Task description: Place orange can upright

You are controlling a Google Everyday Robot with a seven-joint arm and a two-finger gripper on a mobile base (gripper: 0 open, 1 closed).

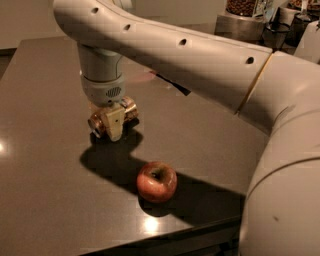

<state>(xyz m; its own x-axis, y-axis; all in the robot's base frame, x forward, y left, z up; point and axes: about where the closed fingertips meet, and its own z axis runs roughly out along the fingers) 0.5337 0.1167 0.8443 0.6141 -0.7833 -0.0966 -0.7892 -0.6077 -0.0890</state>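
The orange can (128, 108) lies on its side on the dark table (45, 165), with one silver end facing front left. My gripper (113, 120) hangs straight down from the arm and straddles the can's middle. One cream finger (114, 125) covers the can's front and the other is hidden behind it. The jaws are still closing on the can, which rests at or just above the table surface.
A red-yellow apple (156, 181) sits on the table in front and to the right of the can. My arm (200, 60) spans the upper right. A dark flat object (172, 85) peeks out beneath it. Containers (245, 10) stand at the back right.
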